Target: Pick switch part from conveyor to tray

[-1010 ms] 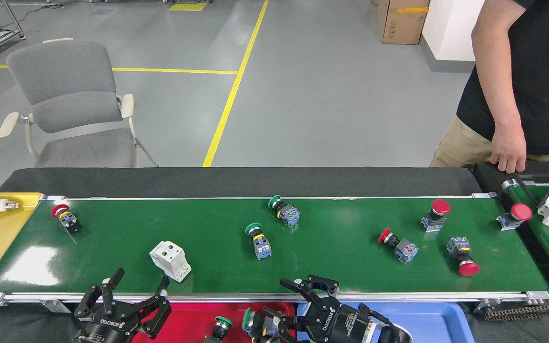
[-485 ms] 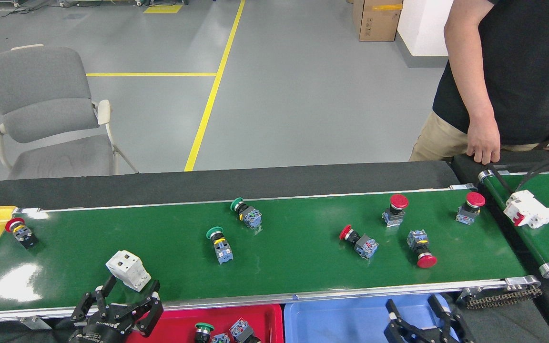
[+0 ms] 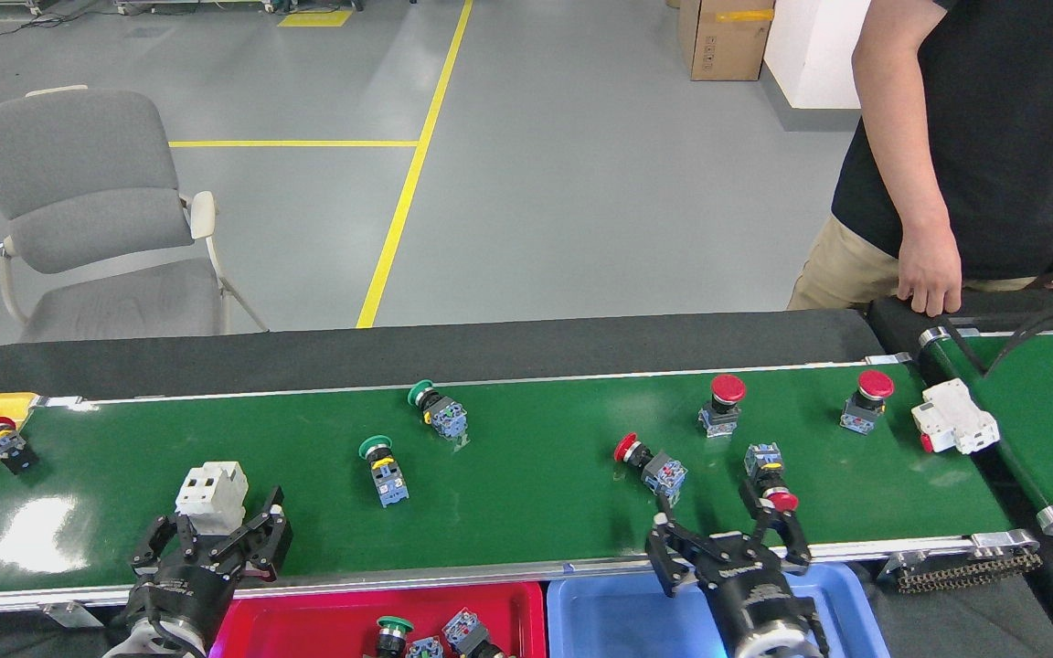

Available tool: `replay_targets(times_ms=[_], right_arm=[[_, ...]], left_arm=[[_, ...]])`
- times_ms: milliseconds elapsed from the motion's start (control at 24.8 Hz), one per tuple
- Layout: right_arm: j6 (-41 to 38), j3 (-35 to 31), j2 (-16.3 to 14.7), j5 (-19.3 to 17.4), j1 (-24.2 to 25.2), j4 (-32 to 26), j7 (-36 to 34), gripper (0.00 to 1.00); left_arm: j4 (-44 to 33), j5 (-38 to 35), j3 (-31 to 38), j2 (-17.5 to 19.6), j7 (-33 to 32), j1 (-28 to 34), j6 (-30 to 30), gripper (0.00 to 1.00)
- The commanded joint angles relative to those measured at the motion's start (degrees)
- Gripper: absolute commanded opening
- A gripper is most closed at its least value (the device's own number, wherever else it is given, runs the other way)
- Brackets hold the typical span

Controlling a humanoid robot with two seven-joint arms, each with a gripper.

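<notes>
**Q:** Green belt first: what lies on it?

**Me:** Glossy dark-green conveyor (image 3: 526, 512) runs across the middle of the frame. Since half a second ago every part has drifted left. Two green-capped switches (image 3: 384, 466) sit left of centre; four red-capped ones sit to the right. A white breaker (image 3: 210, 496) lies at lower left, and another white breaker (image 3: 951, 428) has come onto the belt at the far right.

**Q:** And your claws?

**Me:** My right claw (image 3: 728, 541) has moved forward from the bottom edge to the belt's near rail. Its fingers are spread wide and hold nothing. The red-capped switch (image 3: 769, 477) lies right at its fingertips, within my reach. My left claw (image 3: 216, 539) is also spread and empty, just beside the white breaker at lower left.

**Q:** What does that mean for the pick?

**Me:** I judge the right claw is lining up on that red switch, which is drifting. The blue tray (image 3: 618, 621) under it looks empty so far; the red tray (image 3: 307, 626) already holds parts. A person (image 3: 974, 137) stands at upper right.
</notes>
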Motion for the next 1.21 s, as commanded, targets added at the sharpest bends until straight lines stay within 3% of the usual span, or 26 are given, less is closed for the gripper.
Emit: replay_targets(times_ms=[0,202,283,363,444,565,727,808,889,969,1171], right_arm=[[2.37,1.62,-0.13,0.09,-2.39,1.47,0.56,0.99],[2.81,3.64,0.49,0.44,-6.34,6.74,2.76,0.98],[3.60,4.70,0.66,0.44,-8.54,9.46,2.76,0.81],[5.80,5.66,0.66,0.44,-10.30,11.66,2.85,0.47],[6.86,6.72,0.49,0.35,-10.91,12.89,2.85,0.24],[6.68,7.07,0.49,0.17,-10.91,12.89,2.85,0.12],[4.75,10.85,0.13,0.17,-10.12,9.20,1.88,0.09],[2.29,17.00,-0.83,0.17,-7.49,2.78,0.39,0.10],[-1.49,23.94,-2.68,0.17,-4.06,-4.16,0.12,0.25],[-7.21,29.39,-6.37,0.26,-2.56,-8.20,0.12,1.00],[-9.75,31.15,-6.46,0.35,-2.56,-8.29,0.12,1.00]], left_arm=[[-0.59,0.14,-0.08,0.44,1.70,-0.50,-0.09,0.04],[-3.23,-0.12,-4.38,0.70,5.83,0.47,-0.62,0.00],[-5.16,0.05,-6.14,0.97,5.83,0.65,-2.38,0.01],[-7.36,0.14,-5.88,0.88,5.83,0.65,-6.24,0.01],[-9.38,0.23,-5.61,0.97,5.83,0.73,-8.62,0.02],[-11.23,0.23,-4.29,1.05,5.74,0.82,-9.76,0.02],[-11.23,0.32,-1.57,1.05,5.83,1.79,-9.94,0.02],[-11.41,0.41,-0.08,1.49,5.83,2.49,-10.11,0.02],[-11.41,0.49,0.36,1.76,5.83,2.49,-10.90,0.02],[-11.41,0.41,0.63,1.76,5.83,2.49,-11.08,0.02],[-11.49,0.41,0.10,1.58,5.74,2.49,-11.08,0.03]])
